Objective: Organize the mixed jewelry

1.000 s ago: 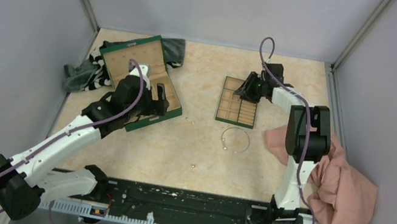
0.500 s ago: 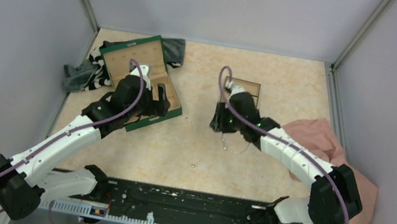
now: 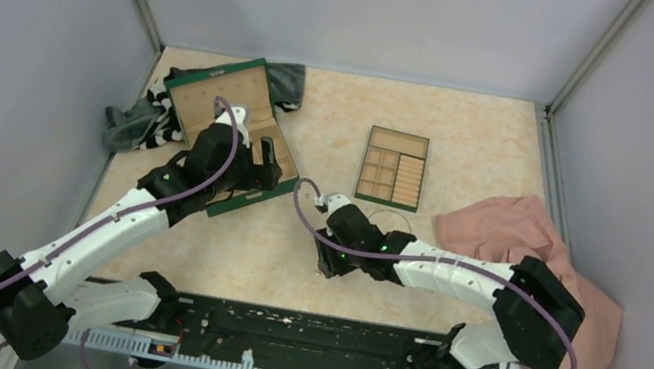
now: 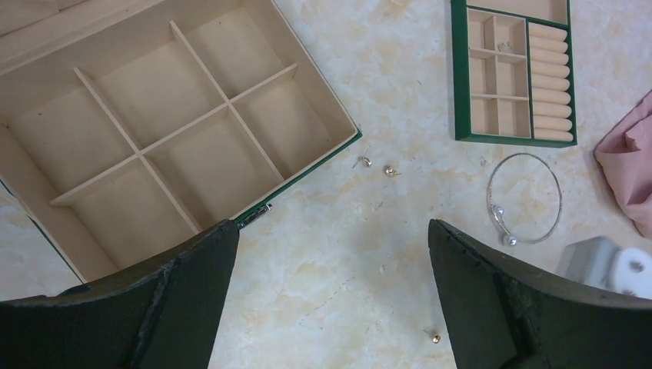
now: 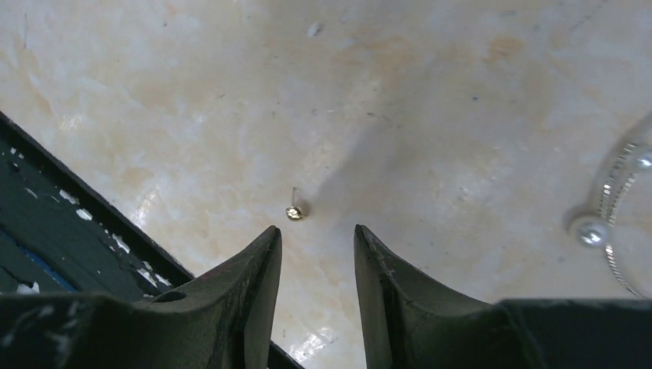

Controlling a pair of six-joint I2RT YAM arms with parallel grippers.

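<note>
The silvery wire hoop (image 4: pixel 525 198) with pearl ends lies on the table below the tan tray; the right arm partly covers it in the top view (image 3: pixel 395 219). Two gold studs (image 4: pixel 365 162) lie beside the green box's corner. A third gold stud (image 5: pixel 293 212) lies just ahead of my right gripper (image 5: pixel 316 231), which is low over the table, jaws a little apart and empty, in the top view (image 3: pixel 327 264). It also shows in the left wrist view (image 4: pixel 434 337). My left gripper (image 4: pixel 330 231) hangs wide open and empty over the green box's near edge (image 3: pixel 260 171).
The open green box (image 3: pixel 220 105) with tan compartments sits at the back left on striped cloth (image 3: pixel 148 112). The compartment tray (image 3: pixel 393 168) lies mid-back. A pink cloth (image 3: pixel 539 283) is heaped at the right. The black rail (image 3: pixel 297 334) runs along the front edge.
My right arm has swung from the tray at the back down to the front middle, low over the lone gold stud. The left arm has barely moved.
</note>
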